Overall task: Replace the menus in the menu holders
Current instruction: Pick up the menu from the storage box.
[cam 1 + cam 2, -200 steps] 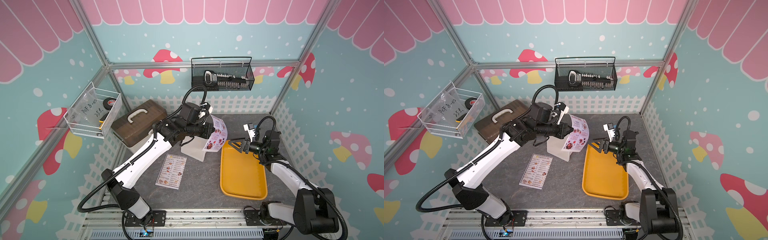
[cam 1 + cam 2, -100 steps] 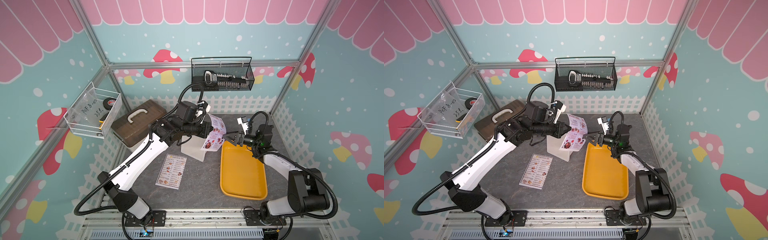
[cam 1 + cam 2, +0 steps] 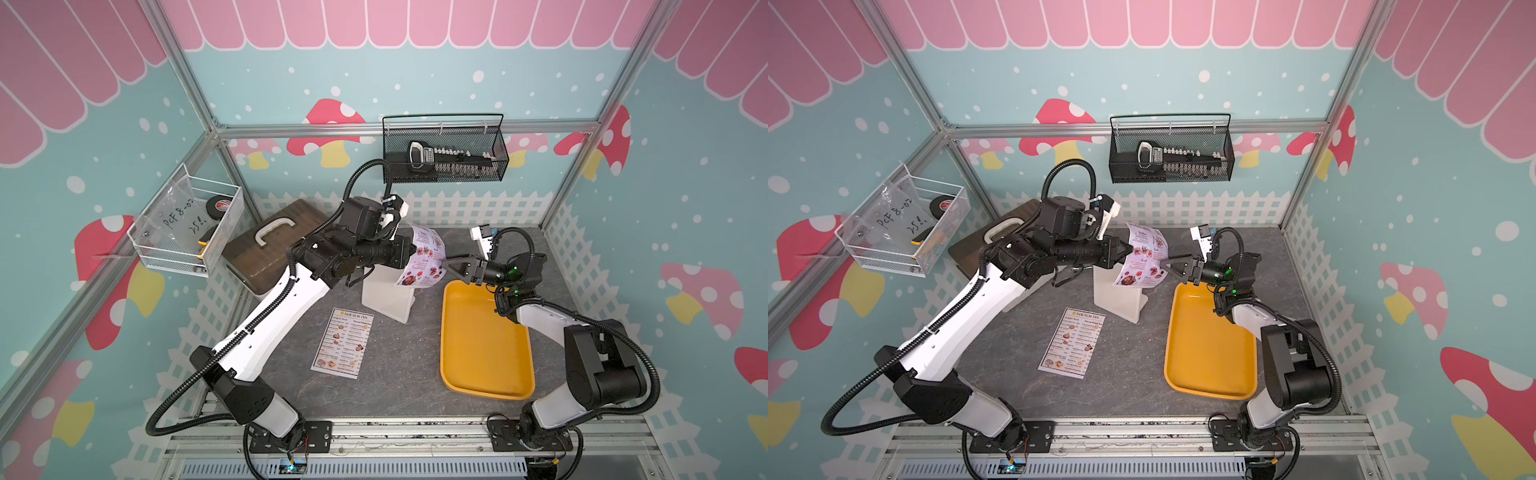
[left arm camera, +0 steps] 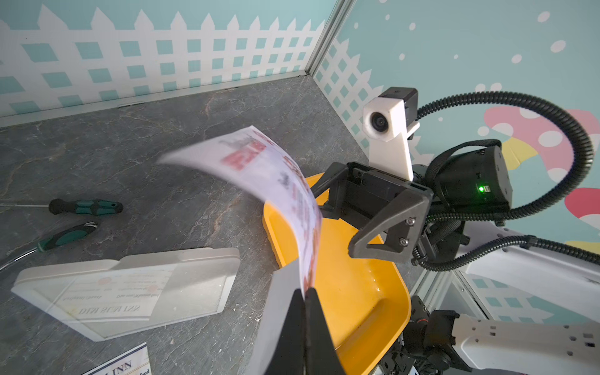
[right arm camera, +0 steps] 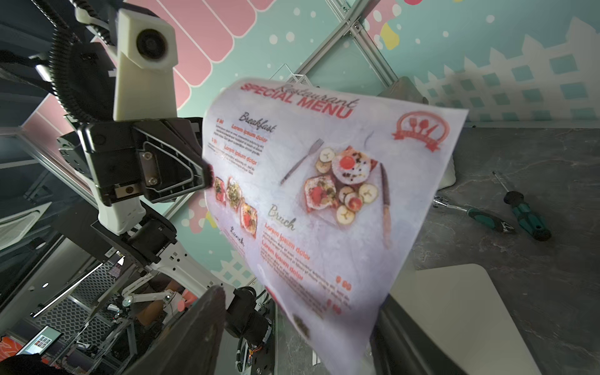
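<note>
We see the grey desk (image 3: 395, 399) filling the booth floor in both top views. The left arm (image 3: 274, 320) stretches from 7 o'clock toward the middle. The right arm (image 3: 552, 320) bends in from 5 o'clock toward 2 o'clock.

The yellow tray (image 3: 482, 345) lies flat at 4 o'clock, with the right arm's wrist above its far end. A brown case (image 3: 266, 249) sits at 10 o'clock, partly under the left arm.

The menu holder (image 3: 386, 297) stands with its foot on the desk, just toward 12 o'clock of the middle, between case and tray. The "DIM SUM INN" menu (image 3: 343, 343) lies flat on the desk at 7 o'clock of the holder, apart from it.

The "SPECIAL MENU" sheet (image 3: 424, 262) hangs curled in the air above the holder's 1 o'clock corner, clear of the desk. The left jaws are closed on one side edge of this sheet (image 4: 276, 175). The right jaws stand open at the opposite edge, one finger on either side of the paper (image 5: 324, 201). We cannot tell whether they touch it.

In the wrist views a green-handled screwdriver (image 5: 526, 214) and a second green-handled tool (image 5: 483, 219) lie side by side on the desk beyond the holder.
</note>
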Action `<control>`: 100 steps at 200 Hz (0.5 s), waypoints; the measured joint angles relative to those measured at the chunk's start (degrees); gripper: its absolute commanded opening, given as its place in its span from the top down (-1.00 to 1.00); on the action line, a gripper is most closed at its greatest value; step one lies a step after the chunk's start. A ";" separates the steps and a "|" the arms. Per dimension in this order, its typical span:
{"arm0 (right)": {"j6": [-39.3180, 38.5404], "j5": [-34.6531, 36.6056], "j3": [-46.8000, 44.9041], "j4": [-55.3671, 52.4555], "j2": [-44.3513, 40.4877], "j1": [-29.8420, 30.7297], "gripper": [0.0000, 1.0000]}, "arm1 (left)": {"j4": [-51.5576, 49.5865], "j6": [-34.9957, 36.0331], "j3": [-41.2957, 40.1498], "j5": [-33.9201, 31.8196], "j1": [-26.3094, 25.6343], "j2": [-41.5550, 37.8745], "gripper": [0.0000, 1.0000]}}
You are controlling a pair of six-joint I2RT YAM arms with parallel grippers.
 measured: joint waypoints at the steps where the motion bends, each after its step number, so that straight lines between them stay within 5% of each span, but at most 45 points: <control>1: 0.09 0.00 0.00 0.13 0.00 0.00 -0.37 | 0.02 0.00 -0.07 0.00 0.04 -0.04 1.00; 100: 2.25 0.11 0.94 -1.11 -0.85 0.02 -0.07 | 2.19 -0.02 -5.20 0.37 3.28 -0.94 1.00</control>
